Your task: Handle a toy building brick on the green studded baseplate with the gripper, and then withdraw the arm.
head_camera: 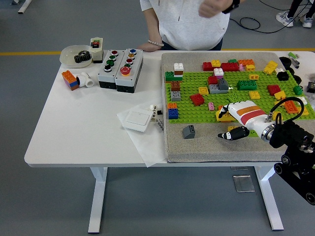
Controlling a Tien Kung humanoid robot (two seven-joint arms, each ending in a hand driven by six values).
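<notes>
We see a white table point(83, 132), a smooth rectangular top on white legs. On its right half lies a beige mat point(206, 145) of coarse felt-like texture with rounded corners. On the mat sits the green studded baseplate point(194, 112), a flat plastic rectangle whose long axis runs left to right across the view. At the far edge stands a person in a pale top point(189, 22); one of their hands point(148, 46) rests on the table edge and the other point(212, 7) is raised at chest height, off the table.

From the lower right comes the right arm point(295, 152), black and jointed, ending in the right hand point(235, 120), a white shell with an orange-red band. Its thumb and fingers stand open at a yellow brick point(221, 116) at the near edge of the baseplate; the black-tipped thumb point(232, 133) lies on the near side. The brick is not pinched. The brick's long axis appears to run left to right, most of it hidden under the fingers.

On the left of the table stands a grey push-button box point(120, 70) with red, green and blue round caps, beside a shallow white bowl point(74, 53) holding a black gear. Nearer lies a white wall switch point(135, 120) on thin white paper point(147, 140). Loose bricks dot the baseplate: a red brick point(197, 99), a blue and orange stack point(173, 110). A small dark grey sloped brick point(189, 132) rests on the bare mat.
</notes>
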